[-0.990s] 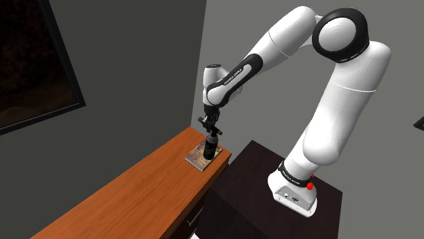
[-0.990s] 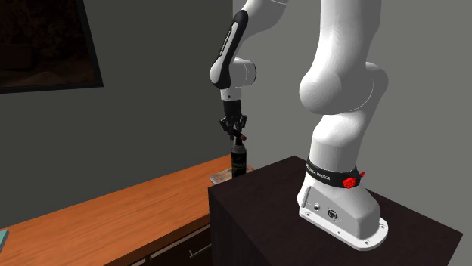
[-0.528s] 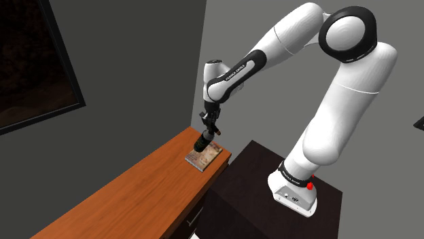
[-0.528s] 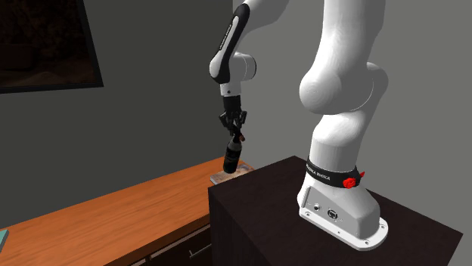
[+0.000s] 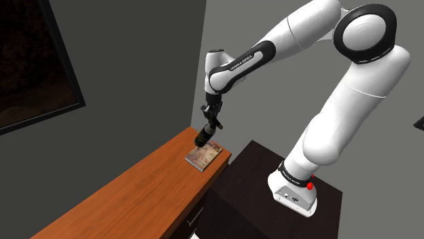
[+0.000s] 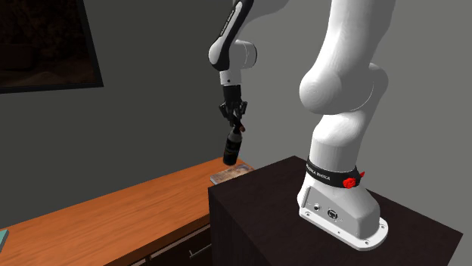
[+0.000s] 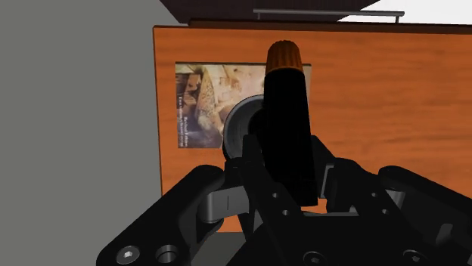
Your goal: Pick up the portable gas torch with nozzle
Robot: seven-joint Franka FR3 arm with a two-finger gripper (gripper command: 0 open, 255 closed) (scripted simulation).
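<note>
The gas torch (image 5: 203,138) is a black cylinder with a nozzle on top; it hangs tilted in the air above the book (image 5: 203,155) on the wooden table (image 5: 129,193). My gripper (image 5: 210,125) is shut on the torch's head. In the second exterior view the torch (image 6: 234,147) dangles below the gripper (image 6: 238,127), clear of the book (image 6: 229,173). In the wrist view the torch (image 7: 287,128), with an orange knob at its far end, sits clasped between my fingers (image 7: 215,200).
The book (image 7: 203,104) lies at the table's end by the grey wall (image 5: 163,61). The dark stand (image 5: 272,204) borders the table. A dark framed picture (image 5: 34,61) hangs on the wall.
The gripper rose with the torch, lifting it off the book; the torch now hangs tilted above it.
</note>
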